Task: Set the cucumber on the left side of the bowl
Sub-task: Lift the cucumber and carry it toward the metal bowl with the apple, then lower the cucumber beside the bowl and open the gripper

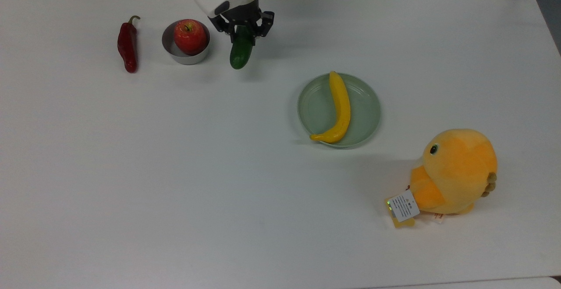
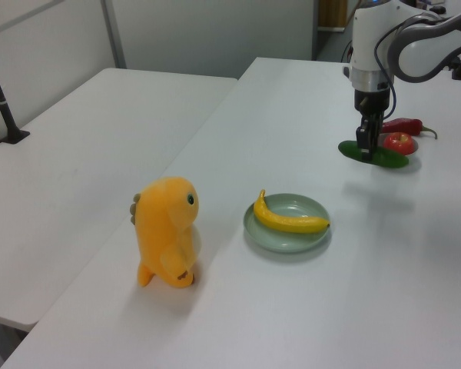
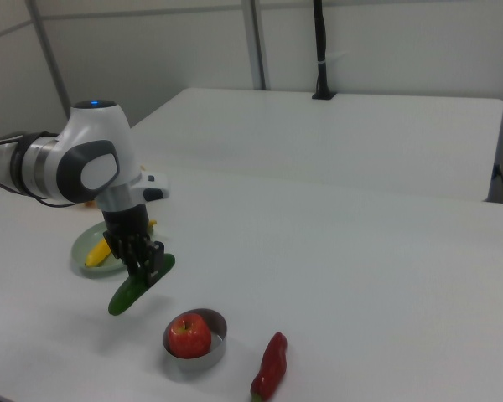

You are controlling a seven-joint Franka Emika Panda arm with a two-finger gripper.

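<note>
One apple [image 1: 189,37] in the bowl [image 1: 186,56], banana [image 1: 338,108] on plate [image 1: 367,118], cucumber [image 1: 241,53] in the tool's [image 1: 243,29] clamp

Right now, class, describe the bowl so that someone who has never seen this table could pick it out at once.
On the white table, look to the far edge in the top view's left, between the red chili and the cucumber in the gripper. The bowl is small, grey, upright-sided and holds an apple, unlike the flat green plate.

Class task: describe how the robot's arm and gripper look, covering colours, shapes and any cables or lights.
The arm has rounded white shells with grey joint sections and a small blue light on top. A black cable runs beside it. The gripper is black, with two slim fingers.
</note>
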